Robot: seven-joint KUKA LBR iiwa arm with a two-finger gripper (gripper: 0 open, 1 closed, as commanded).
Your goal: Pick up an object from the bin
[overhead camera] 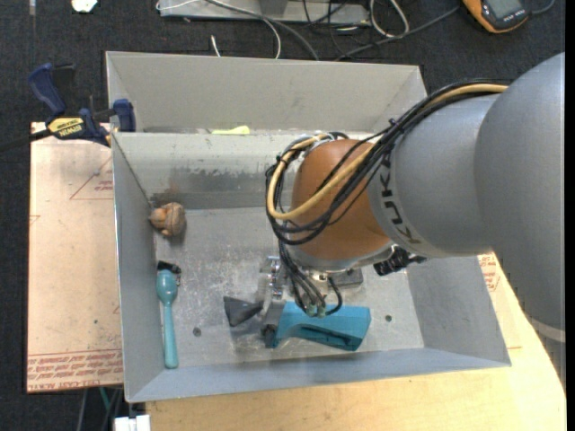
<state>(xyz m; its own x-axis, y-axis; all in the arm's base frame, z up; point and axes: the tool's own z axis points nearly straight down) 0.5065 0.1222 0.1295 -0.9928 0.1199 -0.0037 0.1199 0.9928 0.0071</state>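
Observation:
My gripper (272,287) reaches down into the front middle of the bin, under the arm's orange cover. Its lower end sits at the left end of a teal plastic tool (328,326) that lies flat near the front wall. A small dark grey angular piece (239,311) lies right beside the gripper on its left, touching or nearly touching it. Whether either thing is gripped is hidden by the gripper body and cables.
A teal spoon (168,317) lies along the left wall, handle toward the front. A brown rounded lump (168,216) sits at the back left. A yellow scrap (230,130) rests by the back wall. The arm covers part of the bin's right half.

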